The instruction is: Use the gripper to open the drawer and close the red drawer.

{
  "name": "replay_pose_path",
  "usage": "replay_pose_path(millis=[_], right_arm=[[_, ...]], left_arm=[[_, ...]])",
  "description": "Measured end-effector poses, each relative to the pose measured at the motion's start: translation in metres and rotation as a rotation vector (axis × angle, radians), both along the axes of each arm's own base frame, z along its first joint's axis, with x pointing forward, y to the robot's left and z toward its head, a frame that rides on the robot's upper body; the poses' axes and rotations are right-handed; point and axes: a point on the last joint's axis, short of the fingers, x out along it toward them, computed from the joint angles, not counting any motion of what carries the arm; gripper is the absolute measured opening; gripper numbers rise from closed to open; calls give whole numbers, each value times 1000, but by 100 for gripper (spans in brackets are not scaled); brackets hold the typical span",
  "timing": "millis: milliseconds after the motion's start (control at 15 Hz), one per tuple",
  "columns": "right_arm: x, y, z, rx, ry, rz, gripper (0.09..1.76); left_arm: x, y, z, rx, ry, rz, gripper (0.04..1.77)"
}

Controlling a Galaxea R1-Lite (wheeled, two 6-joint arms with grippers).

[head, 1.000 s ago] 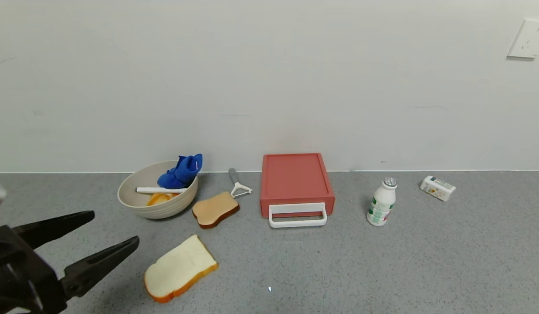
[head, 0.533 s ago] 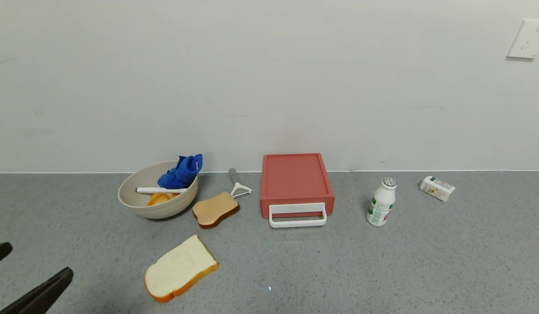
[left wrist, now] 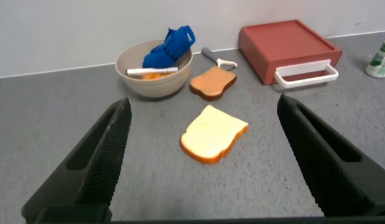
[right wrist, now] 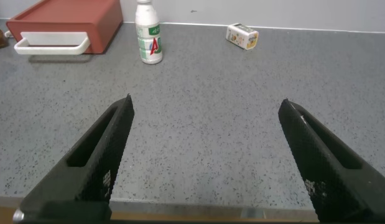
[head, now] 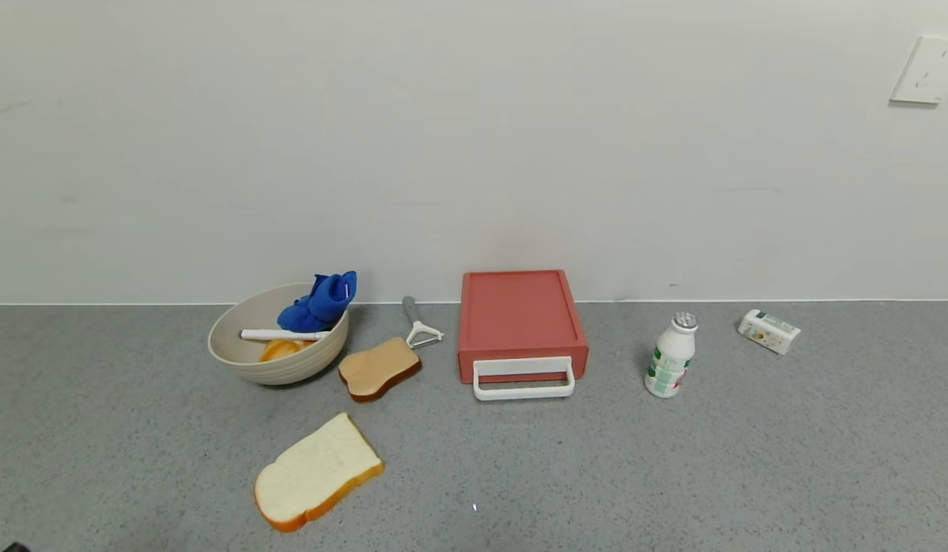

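Head view shows the drawer (head: 522,331) at about twelve o'clock from the robot, backed against the wall, its red tray pushed fully in and the white loop handle (head: 524,379) lying across its front. No arm appears in this view now; a second ago the left gripper stood at the lower left corner with its fingers spread, half a second ago only its tips showed, and now it has dropped out of frame. That retreat suggests the open-and-close cycle is finished, or else that the arm has pulled back without acting; the shut tray fits either reading.

From the left wrist view the left gripper (left wrist: 208,165) is spread wide and holds nothing, hovering high over the grey counter (head: 673,475) with the pale bread slice (left wrist: 213,134) between its fingers' line of sight and the drawer well apart toward one o'clock. The right gripper (right wrist: 208,165) is likewise wide and empty, with the drawer off toward ten o'clock and a white bottle (right wrist: 148,32) near it.

A bowl (head: 244,360) with a blue cloth (head: 318,302), a peeler (head: 418,325), a toasted slice (head: 378,369) and a small carton (head: 769,330) sit along the wall, none touching the drawer.
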Motion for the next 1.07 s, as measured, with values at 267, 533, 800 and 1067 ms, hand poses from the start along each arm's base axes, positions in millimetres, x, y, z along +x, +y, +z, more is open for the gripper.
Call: replay_pose_path(millis=[267, 533, 800, 1067], right_arm=[[0, 0, 0, 3, -3, 0, 171], [0, 0, 0, 2, -3, -1, 171], [0, 0, 0, 3, -2, -2, 171], [0, 0, 0, 1, -3, -1, 171]], left_arm=[[-24, 0, -26, -18, -57, 35, 170], [-35, -1, -49, -1, -132, 5, 170], [-23, -1, -76, 33, -163, 10, 171], [-18, -1, -103, 38, -4, 21, 171]])
